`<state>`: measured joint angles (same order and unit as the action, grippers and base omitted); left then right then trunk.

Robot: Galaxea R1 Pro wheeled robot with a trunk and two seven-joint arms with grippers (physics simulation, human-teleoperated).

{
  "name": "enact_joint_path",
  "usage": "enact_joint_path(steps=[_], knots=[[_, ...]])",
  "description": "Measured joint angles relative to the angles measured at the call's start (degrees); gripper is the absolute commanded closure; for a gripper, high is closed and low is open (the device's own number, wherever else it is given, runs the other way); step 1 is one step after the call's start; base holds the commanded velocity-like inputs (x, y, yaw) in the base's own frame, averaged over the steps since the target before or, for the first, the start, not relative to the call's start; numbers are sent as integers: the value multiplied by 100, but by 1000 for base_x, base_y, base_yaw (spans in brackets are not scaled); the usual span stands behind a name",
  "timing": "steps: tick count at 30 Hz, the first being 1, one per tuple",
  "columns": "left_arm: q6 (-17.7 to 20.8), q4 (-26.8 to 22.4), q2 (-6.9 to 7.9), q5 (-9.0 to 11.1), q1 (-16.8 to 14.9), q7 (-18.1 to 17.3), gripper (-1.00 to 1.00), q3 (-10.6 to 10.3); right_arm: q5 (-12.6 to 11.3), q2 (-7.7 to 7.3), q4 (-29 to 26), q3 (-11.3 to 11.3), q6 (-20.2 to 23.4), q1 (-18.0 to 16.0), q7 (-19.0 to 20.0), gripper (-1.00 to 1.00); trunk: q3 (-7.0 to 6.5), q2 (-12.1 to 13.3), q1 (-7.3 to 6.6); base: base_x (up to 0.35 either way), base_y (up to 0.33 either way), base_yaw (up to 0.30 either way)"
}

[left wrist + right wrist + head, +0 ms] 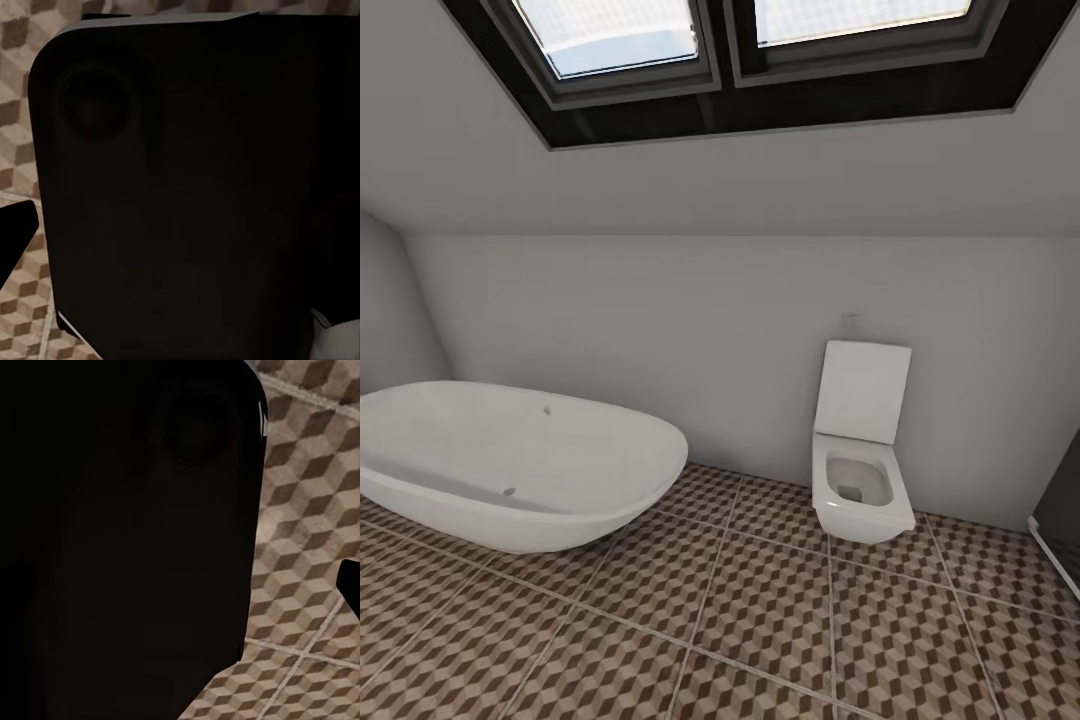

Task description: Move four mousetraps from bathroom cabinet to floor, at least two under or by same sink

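Mousetraps: none on view, count zero of four; whereabouts not shown, presumably inside the cabinet, itself out of frame.

Bathroom floor (760, 620): cube-patterned tiles across the lower half of the head view; seen again at the edges of both wrist views.
Bathtub (510, 465): one, white, oval, left of frame.
Toilet (858, 470): one, white, lid raised, right of centre against the back wall.
Skylight (740, 40): one, two panes, top of frame.
Dark panel (1060, 510): one, at the right edge, identity unclear.
Sink: zero counted.

Left hand: state impossible to tell; left wrist view blocked by a dark body part (187, 187) of the robot.
Right hand: state likewise impossible to tell; right wrist view blocked by a similar dark body (127, 540).

Risks, judged:
- Facing the wrong wall, with neither cabinet nor sink in frame; likely time lost searching.
- Clipping the tub rim or toilet while turning the base, given both close ahead.
- Losing sight of the traps later on the busy brown pattern, being small and dark.
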<state>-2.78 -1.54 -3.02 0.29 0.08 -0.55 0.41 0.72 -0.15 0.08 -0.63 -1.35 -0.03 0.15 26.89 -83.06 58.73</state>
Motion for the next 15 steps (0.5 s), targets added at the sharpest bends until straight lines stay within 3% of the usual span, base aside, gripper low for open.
enact_joint_path(steps=[10,15], knots=[[-21,-8,-6,10,0,2,-100,7,0,6,0,5,-6,2,-5,-100,-1,0,0,0,0,-5],[-21,-10,-6,13,0,6,-100,12,-15,6,0,7,-24,-1,-7,-100,-14,0,0,0,0,-125]])
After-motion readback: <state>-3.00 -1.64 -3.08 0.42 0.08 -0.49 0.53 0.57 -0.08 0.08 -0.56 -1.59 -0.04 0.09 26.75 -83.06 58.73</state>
